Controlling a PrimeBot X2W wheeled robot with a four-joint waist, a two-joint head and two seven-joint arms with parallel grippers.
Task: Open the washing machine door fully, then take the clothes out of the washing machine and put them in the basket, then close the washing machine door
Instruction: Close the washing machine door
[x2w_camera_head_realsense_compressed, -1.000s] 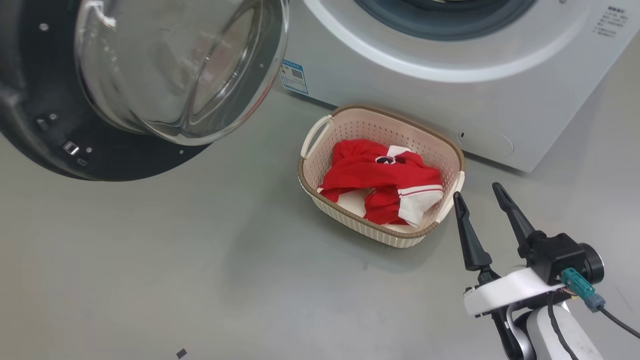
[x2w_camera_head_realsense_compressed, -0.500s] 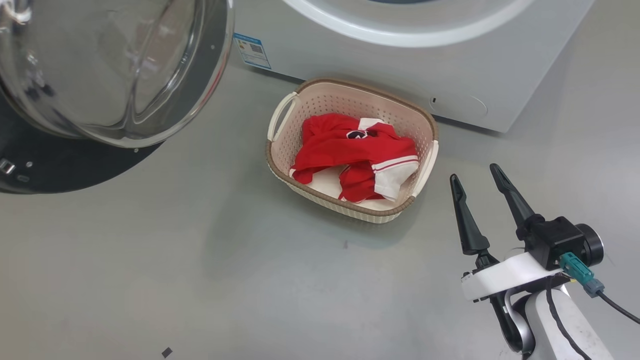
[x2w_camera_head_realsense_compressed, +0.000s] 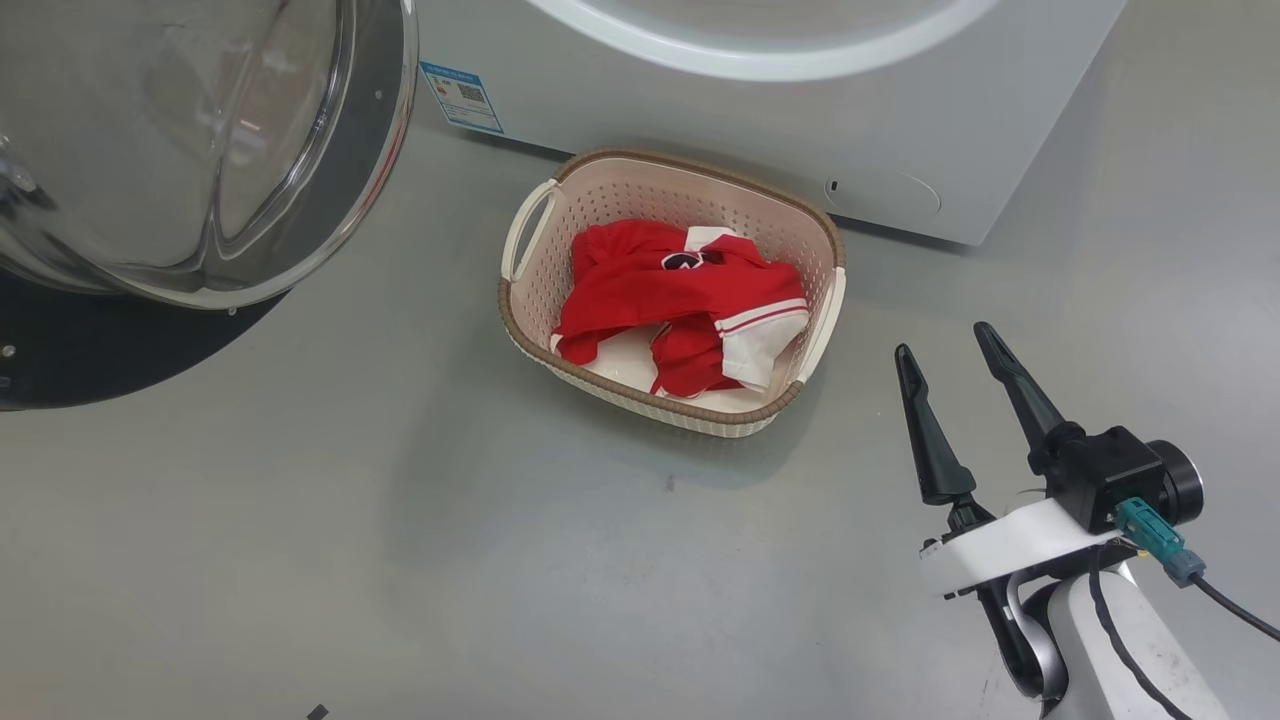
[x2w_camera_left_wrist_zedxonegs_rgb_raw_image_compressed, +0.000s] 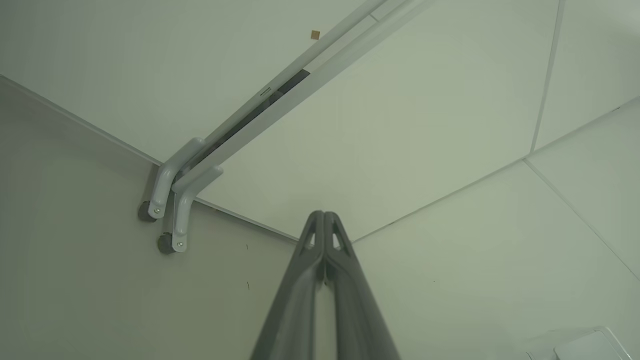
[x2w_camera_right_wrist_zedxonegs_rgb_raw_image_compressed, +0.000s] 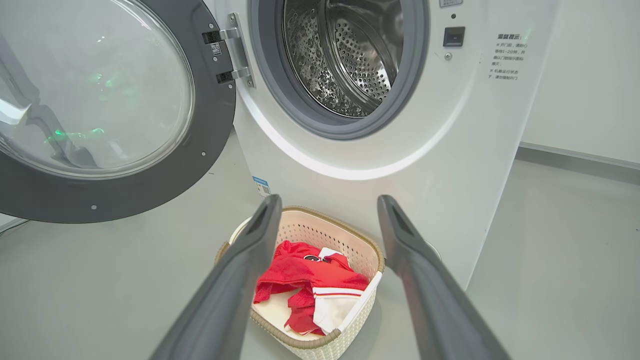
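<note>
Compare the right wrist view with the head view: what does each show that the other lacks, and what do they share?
Right wrist: the steel drum, its grey rubber ring, the door hinge. Head: the white mount and teal connector behind the right gripper. Both: the open washing machine door, the red clothes in the basket, the right gripper's spread fingers.

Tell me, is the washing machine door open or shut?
Open. The washing machine door stands wide to the side on its hinges, and the metal drum shows through the mouth.
</note>
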